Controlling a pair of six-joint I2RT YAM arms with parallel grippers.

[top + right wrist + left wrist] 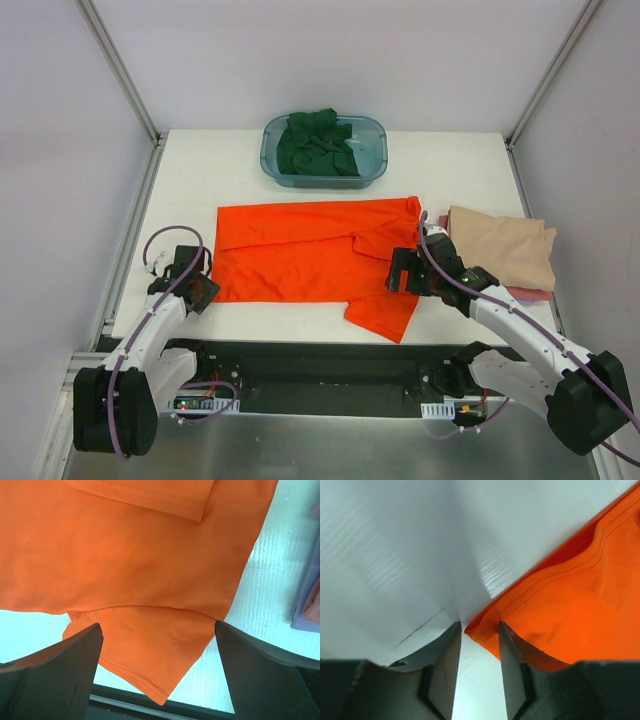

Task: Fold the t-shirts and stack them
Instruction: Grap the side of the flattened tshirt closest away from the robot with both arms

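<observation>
The bright orange-red t-shirt (pixel 300 255) lies on the white table with its far side folded over, one sleeve (pixel 385 310) reaching the near edge. My left gripper (pixel 203 290) is at its near left corner. In the left wrist view the jaws (pixel 480 626) stand a narrow gap apart, with the hem corner (pixel 472 629) right at the tips and the right finger (pixel 512 645) over the cloth. My right gripper (pixel 405 272) hovers wide open over the sleeve (pixel 150 650), holding nothing. A dark green t-shirt (pixel 320 145) lies in the tub. A folded beige t-shirt (pixel 500 245) lies on a pink one (pixel 532 293) at the right.
The translucent teal tub (pixel 372 165) stands at the back centre. A purple cloth edge (pixel 306 615) shows at the right of the right wrist view. The table's near edge (pixel 300 330) borders a black base plate. Metal frame posts rise at the back corners.
</observation>
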